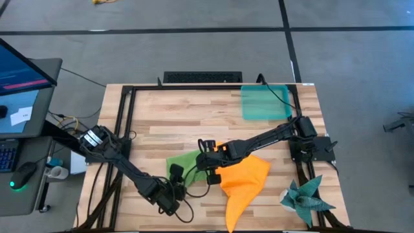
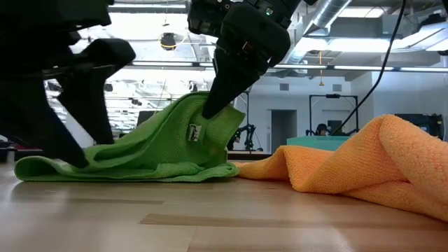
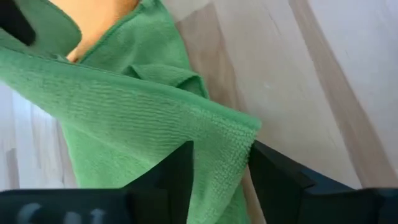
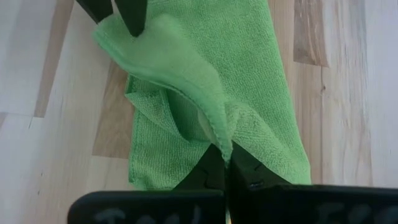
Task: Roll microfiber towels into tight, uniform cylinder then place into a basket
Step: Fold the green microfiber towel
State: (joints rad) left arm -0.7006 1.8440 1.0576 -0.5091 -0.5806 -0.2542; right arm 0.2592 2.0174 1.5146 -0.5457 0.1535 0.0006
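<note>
Low centre of the high view, the soft, light, floppy green towel (image 1: 184,162) sags on the bench, pinched at one edge by the right jaws, left jaws spread astride its corner; grip hems, not middles.

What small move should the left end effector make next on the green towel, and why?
Probably close the left end effector fully: the green towel's corner lies between its fingers, not yet pinched, while the right end effector already grips the opposite edge.
</note>
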